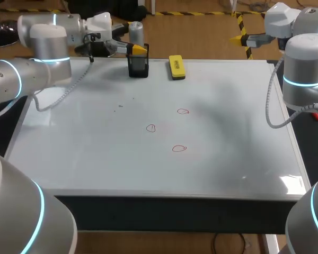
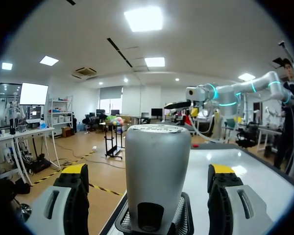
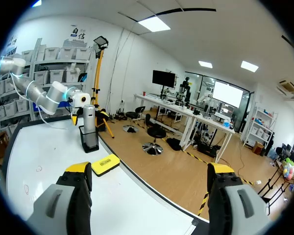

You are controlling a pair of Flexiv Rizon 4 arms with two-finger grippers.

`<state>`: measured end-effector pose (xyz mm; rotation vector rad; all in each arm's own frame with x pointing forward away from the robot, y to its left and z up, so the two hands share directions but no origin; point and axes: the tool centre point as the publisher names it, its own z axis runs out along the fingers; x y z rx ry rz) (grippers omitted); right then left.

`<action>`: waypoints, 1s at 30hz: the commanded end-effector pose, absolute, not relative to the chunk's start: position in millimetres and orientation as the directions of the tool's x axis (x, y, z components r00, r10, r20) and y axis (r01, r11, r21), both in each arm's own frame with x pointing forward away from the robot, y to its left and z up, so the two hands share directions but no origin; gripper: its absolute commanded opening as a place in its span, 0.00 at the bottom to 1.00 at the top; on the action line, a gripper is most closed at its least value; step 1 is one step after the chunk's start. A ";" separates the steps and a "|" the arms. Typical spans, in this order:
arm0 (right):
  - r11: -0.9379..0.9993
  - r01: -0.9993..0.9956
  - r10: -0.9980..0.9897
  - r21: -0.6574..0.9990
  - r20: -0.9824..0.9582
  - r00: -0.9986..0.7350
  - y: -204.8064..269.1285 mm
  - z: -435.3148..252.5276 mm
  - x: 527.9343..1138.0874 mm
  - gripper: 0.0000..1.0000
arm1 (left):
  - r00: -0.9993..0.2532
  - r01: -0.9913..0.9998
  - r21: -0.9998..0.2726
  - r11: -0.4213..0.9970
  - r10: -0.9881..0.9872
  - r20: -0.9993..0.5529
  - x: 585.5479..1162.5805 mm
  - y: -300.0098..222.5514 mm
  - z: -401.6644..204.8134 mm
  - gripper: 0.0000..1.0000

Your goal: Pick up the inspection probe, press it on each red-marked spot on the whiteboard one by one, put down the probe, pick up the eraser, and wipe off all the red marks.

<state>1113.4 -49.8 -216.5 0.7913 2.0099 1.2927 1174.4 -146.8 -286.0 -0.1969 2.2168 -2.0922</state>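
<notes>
- Step in hand, judged from the layout: picking up the inspection probe (image 2: 158,166), the first part of the task. Nothing has been pressed or wiped yet.
- Probe position: upright in a black mesh holder (image 1: 138,69) at the far edge of the whiteboard (image 1: 95,137), its silver body rising well above the holder's rim.
- Left gripper (image 1: 138,49): level with the probe's upper body, straddling it. The left wrist view shows the yellow-tipped fingers (image 2: 73,196) spread wide on either side, with clear gaps to the silver shell, so the gripper holds nothing.
- Right gripper (image 3: 148,196): held off the far right corner of the board, fingers spread and empty.
- Eraser (image 1: 176,67): yellow, lying flat just beside the holder on its right, apart from it and untouched.
- Red marks: three small loops near the board's middle, one farther back (image 1: 183,111), one to the left (image 1: 151,127) and one nearest the robot (image 1: 179,148), each well apart from the others.
- Next move, as a judgement: close the left fingers squarely on the probe, then lift straight up so that it clears the holder without dragging or tipping it. After that comes the carry to the first mark.
</notes>
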 end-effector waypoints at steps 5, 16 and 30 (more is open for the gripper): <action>0.345 0.156 0.755 0.926 -0.174 -0.633 -49.7 -216.3 1114.0 1.00 | -0.985 -0.034 -0.998 0.054 -0.169 0.024 1171.9 -145.1 -287.8 1.00; 0.345 0.156 0.755 0.926 -0.174 -0.633 -49.7 -216.3 1114.0 1.00 | -0.984 -0.032 -0.998 0.055 -0.178 0.021 1175.2 -138.2 -289.4 0.82; 0.345 0.156 0.755 0.926 -0.174 -0.633 -49.7 -216.3 1114.0 1.00 | -0.984 -0.042 -0.998 0.049 -0.175 0.032 1173.7 -133.7 -293.7 0.27</action>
